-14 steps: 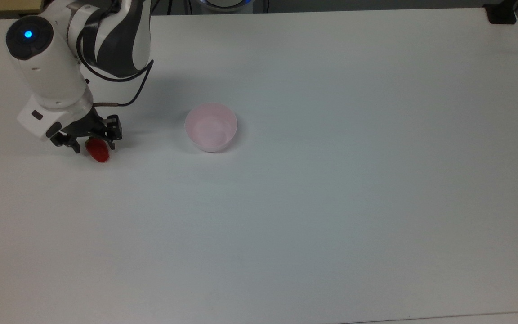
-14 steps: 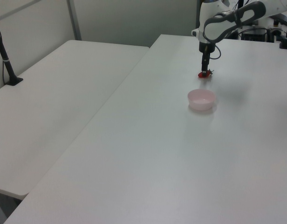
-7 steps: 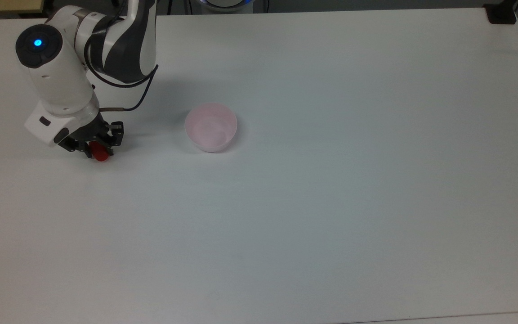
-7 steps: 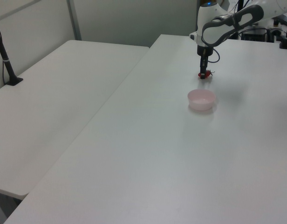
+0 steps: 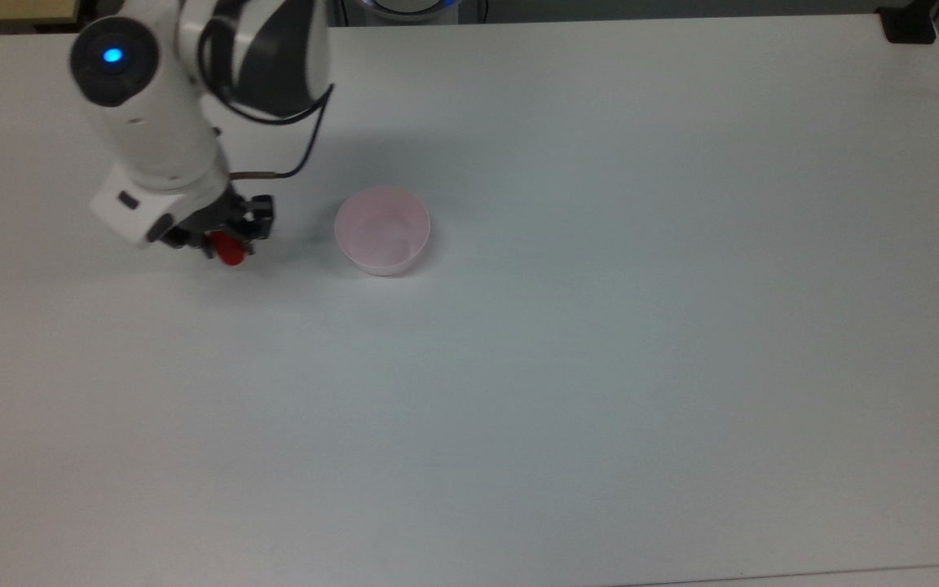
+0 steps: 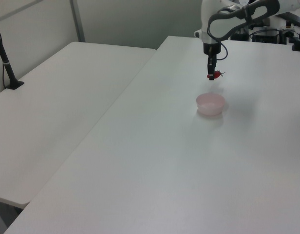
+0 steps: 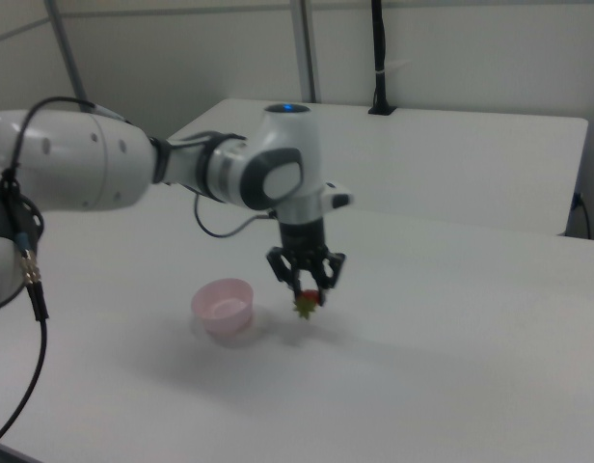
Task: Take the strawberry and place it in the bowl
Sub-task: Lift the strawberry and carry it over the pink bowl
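My gripper (image 5: 223,242) is shut on the red strawberry (image 5: 230,251), which hangs clear of the white table (image 5: 600,326). In the right view the strawberry (image 7: 307,303) dangles below my gripper (image 7: 308,289) with its green cap pointing down. The left view shows the strawberry (image 6: 212,75) held by my gripper (image 6: 211,74) above and behind the bowl (image 6: 210,104). The pale pink bowl (image 5: 382,229) stands upright and empty, to the top view's right of the strawberry. In the right view the bowl (image 7: 223,306) sits to the left of my gripper.
A second white table (image 6: 57,112) stands alongside in the left view, with a black post (image 6: 6,61) clamped at its far side. A black block (image 5: 910,24) sits at the top view's upper right corner. Cables (image 7: 27,289) hang at the right view's left edge.
My gripper has risen off the table with the strawberry and moved toward the bowl, rightward in the top view.
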Available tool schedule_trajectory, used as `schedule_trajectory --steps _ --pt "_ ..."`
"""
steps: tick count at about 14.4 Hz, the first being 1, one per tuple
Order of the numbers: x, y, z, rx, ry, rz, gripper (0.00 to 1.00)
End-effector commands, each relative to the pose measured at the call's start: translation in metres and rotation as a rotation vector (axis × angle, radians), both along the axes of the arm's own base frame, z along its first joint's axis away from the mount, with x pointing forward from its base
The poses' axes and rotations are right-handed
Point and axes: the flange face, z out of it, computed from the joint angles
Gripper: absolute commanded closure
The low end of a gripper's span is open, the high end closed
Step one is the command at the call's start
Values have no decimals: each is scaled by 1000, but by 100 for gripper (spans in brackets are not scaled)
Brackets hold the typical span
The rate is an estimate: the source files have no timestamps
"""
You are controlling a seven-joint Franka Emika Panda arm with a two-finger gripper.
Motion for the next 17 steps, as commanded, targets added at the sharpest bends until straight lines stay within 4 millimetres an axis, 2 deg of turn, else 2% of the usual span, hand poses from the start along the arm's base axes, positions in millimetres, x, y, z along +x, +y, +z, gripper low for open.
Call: schedule_trajectory --steps 1,4,6,8,9,10,11,12,13,15,17 --pt "-16 69 30 -30 54 -54 74" --pt "-26 119 29 -42 67 -102 74" --pt "-29 151 13 -56 73 -151 74" --pt "-34 167 -1 -60 71 -165 74" --pt "-32 167 -1 -59 63 -167 69" --pt "-31 164 4 -56 56 -174 53" --pt "-32 163 7 -56 56 -176 45" --pt "-33 163 11 -53 55 -179 33" --pt "-34 164 18 -51 50 -182 0" --pt "-38 166 41 -52 46 -190 0" --pt "-39 167 78 -50 39 -194 0"
